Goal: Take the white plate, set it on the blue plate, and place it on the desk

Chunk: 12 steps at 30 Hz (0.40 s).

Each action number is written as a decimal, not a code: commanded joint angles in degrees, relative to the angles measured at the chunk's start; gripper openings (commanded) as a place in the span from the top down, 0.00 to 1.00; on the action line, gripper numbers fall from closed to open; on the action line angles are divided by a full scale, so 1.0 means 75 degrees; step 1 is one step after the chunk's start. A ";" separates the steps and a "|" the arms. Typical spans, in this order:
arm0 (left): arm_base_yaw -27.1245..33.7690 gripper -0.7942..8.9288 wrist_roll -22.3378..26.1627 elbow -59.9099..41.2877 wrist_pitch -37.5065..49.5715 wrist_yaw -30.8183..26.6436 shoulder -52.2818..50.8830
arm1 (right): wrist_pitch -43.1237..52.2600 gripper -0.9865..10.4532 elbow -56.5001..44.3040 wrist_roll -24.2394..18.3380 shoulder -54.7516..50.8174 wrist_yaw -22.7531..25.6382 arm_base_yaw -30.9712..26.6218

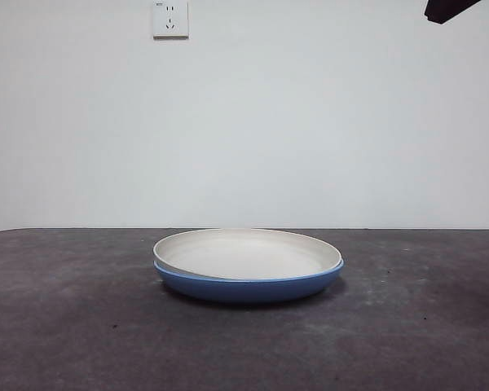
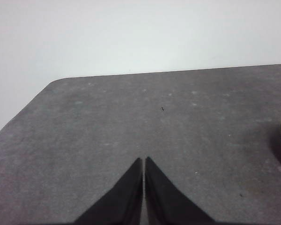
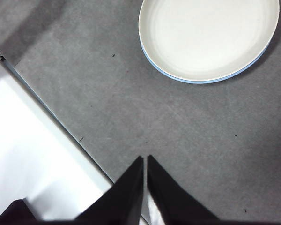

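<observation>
White plate [image 1: 248, 252] nested in the blue plate [image 1: 248, 287], slightly tilted, mid-surface [image 1: 65, 326] — stacking step looks done. Left hand [image 2: 144, 161] clenched, empty, hovering left of the stack. Right hand [image 3: 145, 159] clenched too, holding nothing, high over the near right edge. Next, probably: open up, grip a rim — set down on the surface.

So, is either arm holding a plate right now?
No. Both grippers, left and right, are shut on nothing; the white plate rests in the blue plate.
</observation>
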 commanded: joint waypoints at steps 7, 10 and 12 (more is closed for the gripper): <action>0.0067 0.91 -0.0181 -0.0163 -0.0691 -0.0041 -0.0201 | 0.0082 0.91 0.0105 -0.0064 0.0041 0.0000 0.0058; 0.0087 0.91 -0.0221 -0.0160 -0.0962 -0.0041 -0.0201 | 0.0082 0.91 0.0105 -0.0064 0.0041 0.0000 0.0058; 0.0131 0.91 -0.0280 -0.0160 -0.0950 -0.0038 -0.0201 | 0.0085 0.91 0.0105 -0.0064 0.0041 0.0000 0.0058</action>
